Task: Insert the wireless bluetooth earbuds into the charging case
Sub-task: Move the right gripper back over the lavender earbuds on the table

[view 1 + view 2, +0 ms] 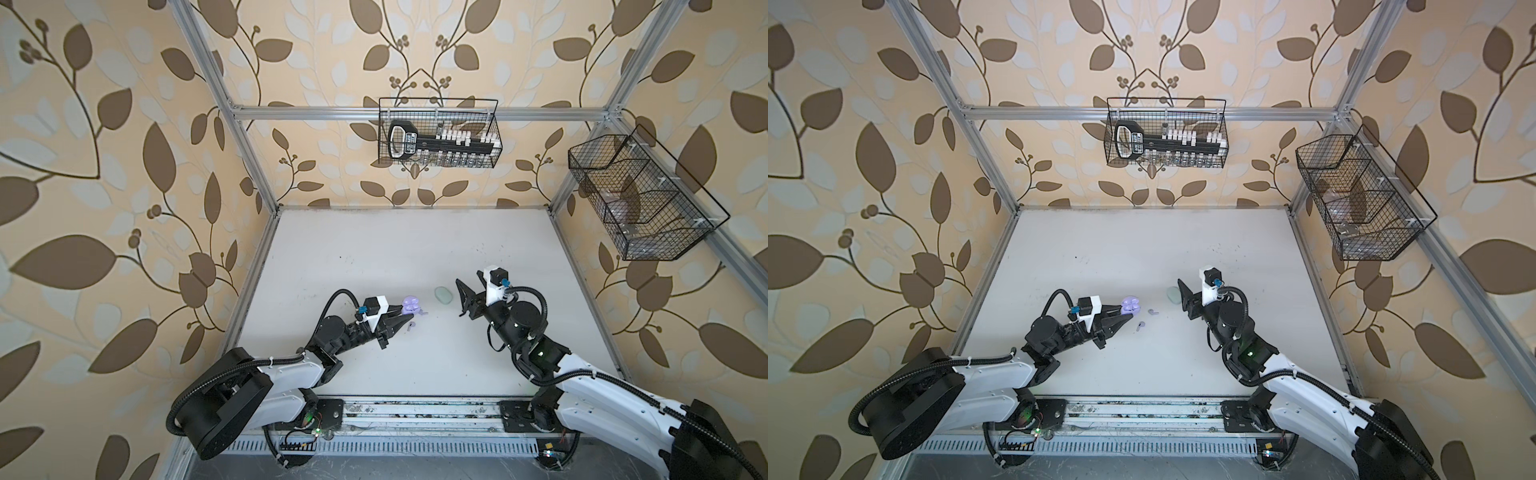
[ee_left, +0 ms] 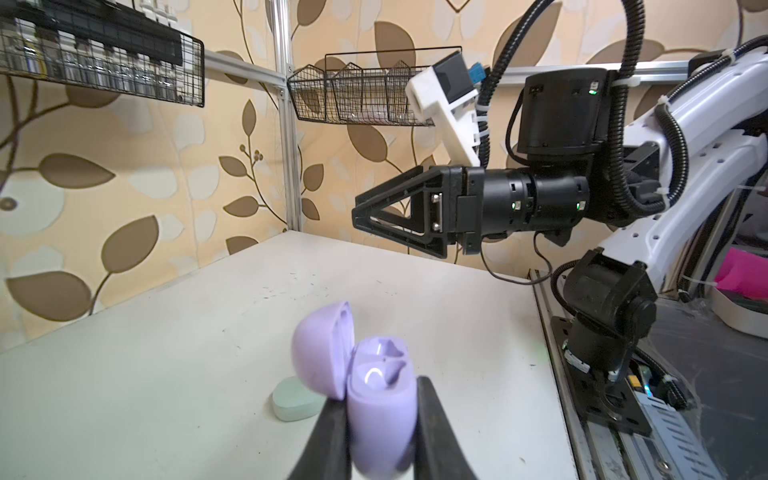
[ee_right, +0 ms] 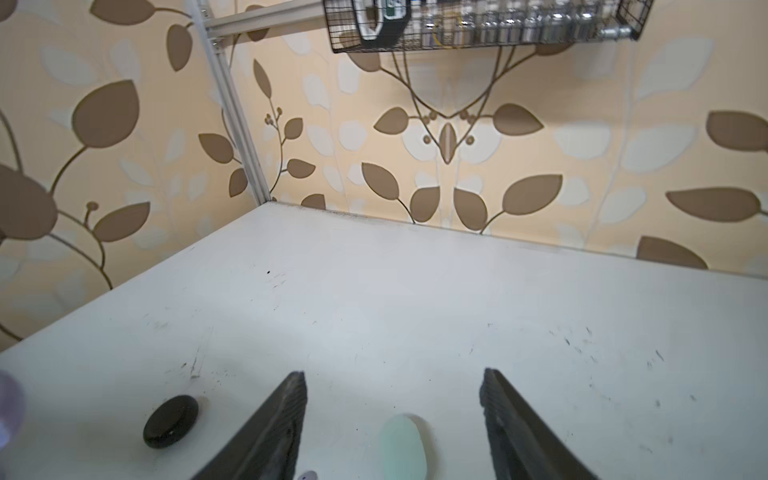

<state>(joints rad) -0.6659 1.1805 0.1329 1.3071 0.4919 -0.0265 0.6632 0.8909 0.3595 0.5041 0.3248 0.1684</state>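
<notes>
Left claw (image 2: 380,419) clenched on the open lavender case (image 2: 374,399), its lower body blurred. Two lavender earbuds (image 1: 1152,310), tiny in both top views, lie on the bench (image 1: 374,249) beside it. Right claw (image 3: 392,374) released, near the mint case (image 3: 403,446). The black case (image 3: 170,420) shows in the right wrist view only.

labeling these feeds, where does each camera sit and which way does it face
Top views: overhead at the front, looking down at table and back wall; both arms show.
Left wrist: behind left gripper, which grips the lavender case, facing right gripper.
Right wrist: behind open right gripper, facing back wall.
Shared: both wrist views show mint case.
</notes>
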